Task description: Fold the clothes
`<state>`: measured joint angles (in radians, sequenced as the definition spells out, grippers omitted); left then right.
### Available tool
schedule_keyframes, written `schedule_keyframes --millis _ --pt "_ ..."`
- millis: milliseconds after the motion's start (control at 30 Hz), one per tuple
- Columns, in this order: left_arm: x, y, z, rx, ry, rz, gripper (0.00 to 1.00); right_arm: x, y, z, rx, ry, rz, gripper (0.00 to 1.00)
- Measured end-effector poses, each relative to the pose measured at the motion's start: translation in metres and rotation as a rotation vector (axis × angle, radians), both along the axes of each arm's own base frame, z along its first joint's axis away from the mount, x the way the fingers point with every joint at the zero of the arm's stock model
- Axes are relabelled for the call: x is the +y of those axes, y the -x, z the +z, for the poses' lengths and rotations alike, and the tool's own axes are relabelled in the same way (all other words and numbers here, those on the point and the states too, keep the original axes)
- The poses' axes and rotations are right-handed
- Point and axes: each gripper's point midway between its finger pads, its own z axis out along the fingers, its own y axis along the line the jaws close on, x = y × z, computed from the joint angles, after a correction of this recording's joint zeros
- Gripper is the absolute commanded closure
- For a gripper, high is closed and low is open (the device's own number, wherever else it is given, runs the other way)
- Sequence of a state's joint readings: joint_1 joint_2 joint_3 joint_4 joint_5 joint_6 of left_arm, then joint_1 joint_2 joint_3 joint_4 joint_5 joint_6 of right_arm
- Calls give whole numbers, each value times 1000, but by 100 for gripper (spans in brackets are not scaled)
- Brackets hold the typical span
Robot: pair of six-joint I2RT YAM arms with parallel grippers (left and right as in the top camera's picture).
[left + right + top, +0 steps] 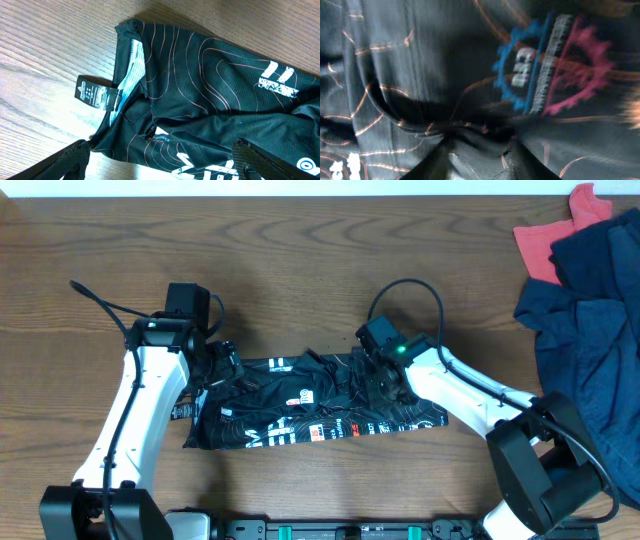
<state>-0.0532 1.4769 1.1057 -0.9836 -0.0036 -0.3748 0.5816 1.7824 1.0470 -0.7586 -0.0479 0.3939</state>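
From the overhead camera I record the black sports T-shirt (pixel 300 415), thin smooth synthetic printed with fine orange-white contour lines, lying at the middle of the brown wood-grain table (pixel 300 260). It is bunched into a long, creased horizontal band between the two arms, with white block lettering facing up along its near edge.

Left gripper (pixel 218 368): sits at the band's left end. In the left wrist view its two dark fingers (pixel 67 159) stand wide apart at the lower corners, released and holding nothing, with the fabric spread between them. That view also shows a pale mesh inner collar strip (pixel 134 62), a small black rectangular printed tag (pixel 95 92) lying out on the bare wood, and a distressed white printed mark (pixel 277 82).

Right gripper (pixel 383 383): rests on the band right of centre. The right wrist view is blurred; I see the fingers converging on a puckered ridge of cloth, so I read it as still closing on a fold of the black sports T-shirt. A blue-and-pink cog-shaped logo (pixel 545 65) lies just beyond the pinch.

At the table's far right corner: a rumpled navy fabric heap (pixel 590 330) over a coral-red cloth (pixel 545 240), well apart from the shirt.
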Motion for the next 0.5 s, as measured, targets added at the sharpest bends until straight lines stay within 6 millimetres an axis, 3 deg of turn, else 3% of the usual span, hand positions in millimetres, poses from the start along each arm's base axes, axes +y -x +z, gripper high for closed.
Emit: schedule_keyframes --millis 67,133,233,333,433,500 --pt "0 0 0 1 0 0 7 3 6 -1 26 -20 9 94" --pt "0 0 0 2 0 0 7 8 11 -1 50 -54 22 93" --pt "0 1 0 2 0 0 7 22 21 2 99 -138 73 84" --pt "0 1 0 3 0 0 7 34 35 7 163 -220 144 81" --pt "0 1 0 3 0 0 5 37 48 10 217 -259 185 68" --pt "0 1 0 3 0 -1 3 37 51 11 225 -266 205 65"
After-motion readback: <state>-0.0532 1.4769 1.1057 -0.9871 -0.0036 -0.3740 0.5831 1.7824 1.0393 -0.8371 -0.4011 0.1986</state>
